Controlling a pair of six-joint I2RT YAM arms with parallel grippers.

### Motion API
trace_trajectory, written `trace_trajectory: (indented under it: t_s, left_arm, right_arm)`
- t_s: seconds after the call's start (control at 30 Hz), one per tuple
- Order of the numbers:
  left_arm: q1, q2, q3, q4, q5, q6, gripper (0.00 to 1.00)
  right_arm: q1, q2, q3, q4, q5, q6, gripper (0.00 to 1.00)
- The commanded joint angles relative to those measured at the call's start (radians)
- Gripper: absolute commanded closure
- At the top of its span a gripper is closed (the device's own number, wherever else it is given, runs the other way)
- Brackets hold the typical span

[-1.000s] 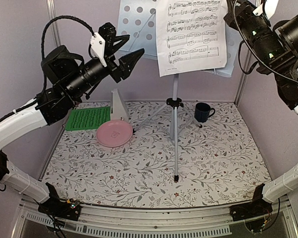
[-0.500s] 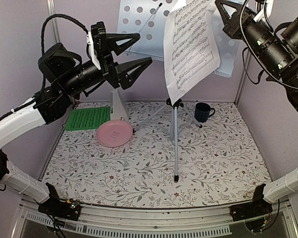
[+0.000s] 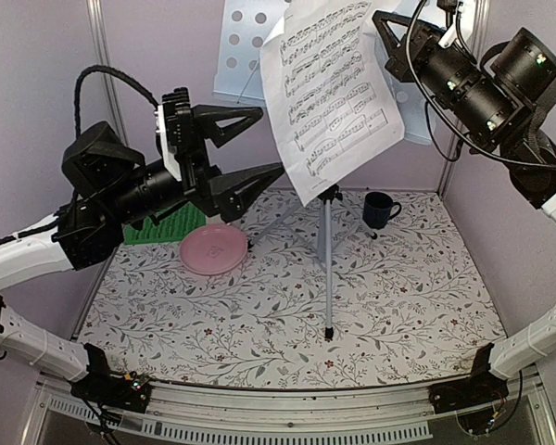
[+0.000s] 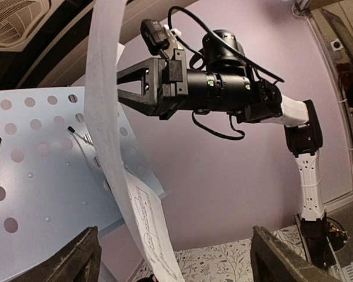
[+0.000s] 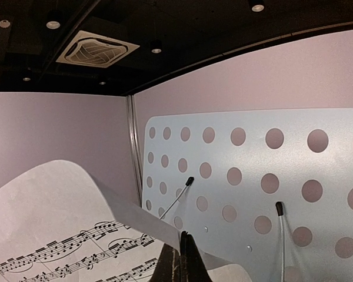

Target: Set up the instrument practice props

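The pale blue-grey perforated music stand (image 3: 246,37) stands on its silver tripod (image 3: 325,269) at the back centre. My right gripper (image 3: 382,20) is shut on the top right corner of the white music sheet (image 3: 338,93), which hangs curled and tilted in front of the stand. The pinch shows in the right wrist view (image 5: 182,258), with the sheet (image 5: 59,235) and stand (image 5: 253,176). My left gripper (image 3: 271,139) is open and empty, just left of the sheet (image 4: 106,117). The green sheet (image 3: 171,227) lies flat at the back left. The metronome is hidden behind my left arm.
A pink plate (image 3: 213,248) lies on the floral tablecloth below my left gripper. A dark blue mug (image 3: 380,209) stands at the back right. Purple walls close in the back and both sides.
My right gripper has moved left with the white sheet, which now tilts and curls away from the stand. My left arm has dropped and reached right, with its jaws opened wide.
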Motion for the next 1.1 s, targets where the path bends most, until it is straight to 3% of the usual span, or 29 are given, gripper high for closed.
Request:
trace_trajectory:
  t_s: [0.0,0.1,0.23,0.43,0.47,0.5,0.53,0.6,0.63,0.7,0.87,1.07]
  left_arm:
    - [-0.05,0.065,0.056,0.088,-0.195,-0.018,0.12]
    - [-0.05,0.089,0.096,0.116,-0.285,-0.004,0.15]
    - [-0.051,0.094,0.119,0.139,-0.282,0.015,0.29]
    - [-0.037,0.063,0.111,0.154,-0.241,0.008,0.82]
    - [-0.029,0.056,0.106,0.151,-0.226,0.001,0.89]
    - [-0.015,0.043,0.101,0.143,-0.207,-0.01,0.95]
    - [0.0,0.031,0.096,0.138,-0.186,-0.027,1.0]
    - [0.039,0.012,0.089,0.118,-0.13,-0.06,1.0]
    - [0.053,0.005,0.091,0.1,-0.093,-0.071,1.0]
    - [0.08,0.0,0.11,0.029,-0.014,-0.079,1.0]
    - [0.131,-0.007,0.153,-0.106,0.194,-0.096,1.0]
    - [0.15,0.013,0.196,-0.176,0.347,-0.105,1.0]
  right_arm:
    - [0.0,0.023,0.009,0.021,-0.042,0.017,1.0]
    - [0.0,0.022,0.011,-0.006,-0.085,0.025,1.0]
    - [0.001,0.018,0.009,-0.051,-0.143,0.029,1.0]
    - [0.0,0.004,-0.005,-0.128,-0.22,0.007,1.0]
    - [0.0,-0.003,-0.013,-0.137,-0.238,-0.005,0.97]
    - [0.0,-0.014,-0.025,-0.146,-0.257,-0.016,0.82]
    - [0.0,-0.031,-0.042,-0.154,-0.279,-0.036,0.59]
    - [0.0,-0.066,-0.092,-0.164,-0.32,-0.091,0.2]
    - [-0.001,-0.084,-0.114,-0.17,-0.33,-0.113,0.1]
    - [0.0,-0.112,-0.135,-0.191,-0.357,-0.142,0.0]
    - [0.0,-0.135,-0.111,-0.287,-0.413,-0.18,0.01]
    - [0.0,-0.093,-0.039,-0.418,-0.513,-0.238,0.0]
